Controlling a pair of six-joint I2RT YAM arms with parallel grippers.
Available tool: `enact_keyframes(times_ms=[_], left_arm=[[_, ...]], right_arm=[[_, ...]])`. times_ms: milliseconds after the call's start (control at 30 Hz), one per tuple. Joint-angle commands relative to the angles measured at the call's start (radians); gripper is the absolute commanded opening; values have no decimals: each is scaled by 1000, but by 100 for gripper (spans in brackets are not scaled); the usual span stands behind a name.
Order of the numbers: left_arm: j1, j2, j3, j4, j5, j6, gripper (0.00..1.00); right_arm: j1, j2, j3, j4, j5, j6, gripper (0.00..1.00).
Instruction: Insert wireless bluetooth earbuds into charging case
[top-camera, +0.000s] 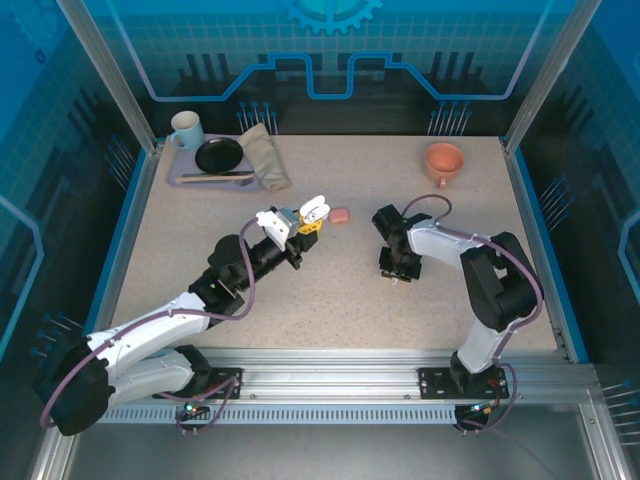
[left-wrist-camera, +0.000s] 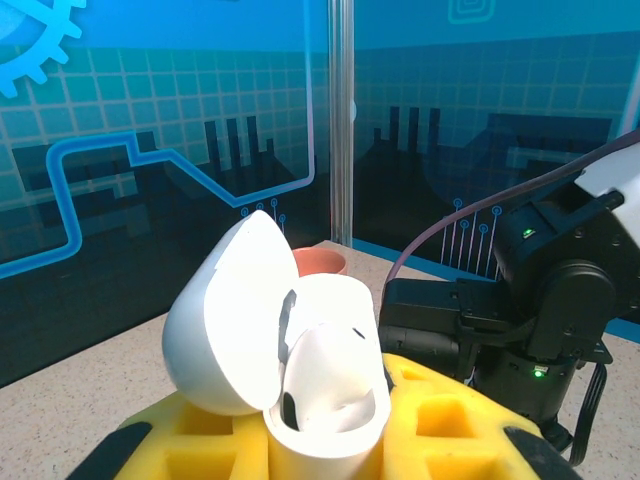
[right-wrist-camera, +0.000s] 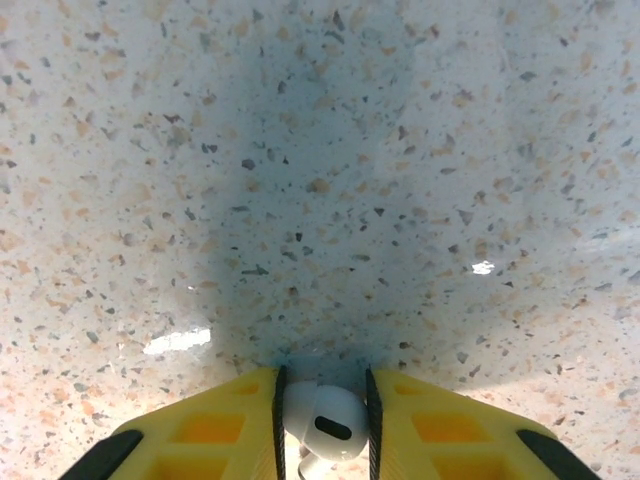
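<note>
My left gripper (top-camera: 308, 220) is shut on a white charging case (top-camera: 315, 208), held above the table's middle with its lid open. In the left wrist view the case (left-wrist-camera: 320, 400) stands between the yellow fingers (left-wrist-camera: 450, 415), lid (left-wrist-camera: 225, 330) tipped back to the left. A white rounded shape that may be a bud sits inside. My right gripper (top-camera: 398, 270) points straight down just above the table right of centre. Its black pads (right-wrist-camera: 372, 420) press both sides of a white earbud (right-wrist-camera: 335, 422). A small salmon-pink case (top-camera: 340, 216) lies shut on the table beside the white one.
A tray (top-camera: 176, 172) at the back left carries a mug (top-camera: 186, 129), a black plate (top-camera: 218, 155) and a folded cloth (top-camera: 264, 155). An orange cup (top-camera: 443, 162) stands at the back right. Blue rails edge the speckled table (top-camera: 330, 300).
</note>
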Motion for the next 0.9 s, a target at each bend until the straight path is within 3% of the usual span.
enact_keyframes(times_ms=[0,400,867], left_arm=[[7,-20,-4,17,-4,-10,0],[7,-8,35,-12,11,-9,0],[7,58,116,-47,70,-5,0]], right_arm=[[10,-56,-45,11,23,-53,24],[23,-315,-38,76,54,-221,23],[34,-572,179,248,-10,-458,25]])
